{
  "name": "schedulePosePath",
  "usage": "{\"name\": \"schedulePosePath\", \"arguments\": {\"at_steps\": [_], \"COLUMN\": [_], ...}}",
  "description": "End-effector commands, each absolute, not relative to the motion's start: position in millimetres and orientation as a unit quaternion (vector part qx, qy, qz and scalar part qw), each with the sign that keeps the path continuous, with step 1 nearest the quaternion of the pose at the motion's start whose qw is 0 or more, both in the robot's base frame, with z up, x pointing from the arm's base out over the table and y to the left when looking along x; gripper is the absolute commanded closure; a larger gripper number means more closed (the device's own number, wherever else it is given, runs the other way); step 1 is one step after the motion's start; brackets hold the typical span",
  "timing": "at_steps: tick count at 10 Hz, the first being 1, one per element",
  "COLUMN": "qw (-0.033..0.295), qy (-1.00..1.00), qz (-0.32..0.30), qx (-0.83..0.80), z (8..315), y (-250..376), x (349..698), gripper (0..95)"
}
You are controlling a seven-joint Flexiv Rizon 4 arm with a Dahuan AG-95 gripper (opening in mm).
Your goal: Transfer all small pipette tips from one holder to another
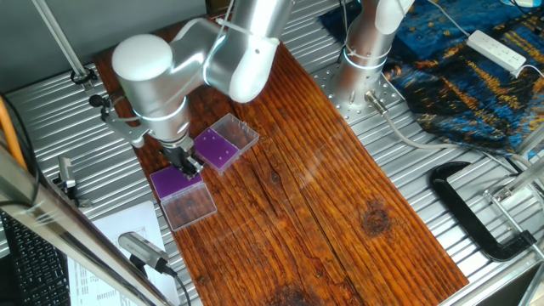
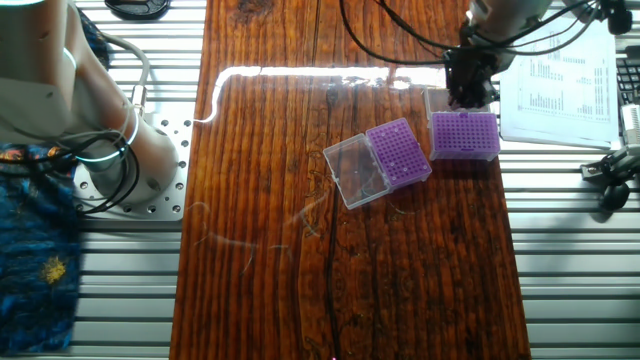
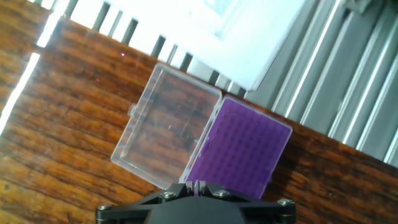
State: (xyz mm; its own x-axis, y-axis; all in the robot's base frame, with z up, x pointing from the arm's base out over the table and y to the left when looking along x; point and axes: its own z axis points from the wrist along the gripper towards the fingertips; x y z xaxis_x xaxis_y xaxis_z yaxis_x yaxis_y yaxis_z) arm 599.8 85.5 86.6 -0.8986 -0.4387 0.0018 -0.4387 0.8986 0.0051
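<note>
Two purple-grid holders with clear hinged lids lie open on the wooden board. One holder (image 1: 175, 182) (image 2: 465, 135) (image 3: 245, 149) is right under my gripper (image 1: 184, 161) (image 2: 468, 88) (image 3: 198, 186), and its lid (image 3: 165, 134) is folded out flat. The other holder (image 1: 216, 149) (image 2: 398, 153) lies beside it. My gripper's fingers are close together over the near edge of the purple grid, with a thin pale sliver between them that looks like a small pipette tip (image 3: 196, 186). I cannot make out any tips on that grid, but a few pale dots on the other holder's grid look like tips.
White printed paper (image 2: 560, 85) (image 3: 249, 37) lies on the slatted metal table just past the board's edge. The arm's base (image 1: 365, 59) stands at the board's far side, with patterned cloth (image 1: 476, 76) and a black clamp (image 1: 476, 212) beyond.
</note>
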Motion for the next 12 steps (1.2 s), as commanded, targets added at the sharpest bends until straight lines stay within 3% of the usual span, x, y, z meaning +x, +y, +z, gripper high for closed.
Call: {"name": "schedulePosePath", "arguments": {"at_steps": [1,12], "qw": [0.012,0.012], "qy": [-0.974,-0.974], "qz": [-0.006,-0.012], "qx": [0.227,0.227], "z": [86.4,76.0], "y": [84.8,84.8], "x": [595.7,590.2], "gripper": [95.0,95.0]}}
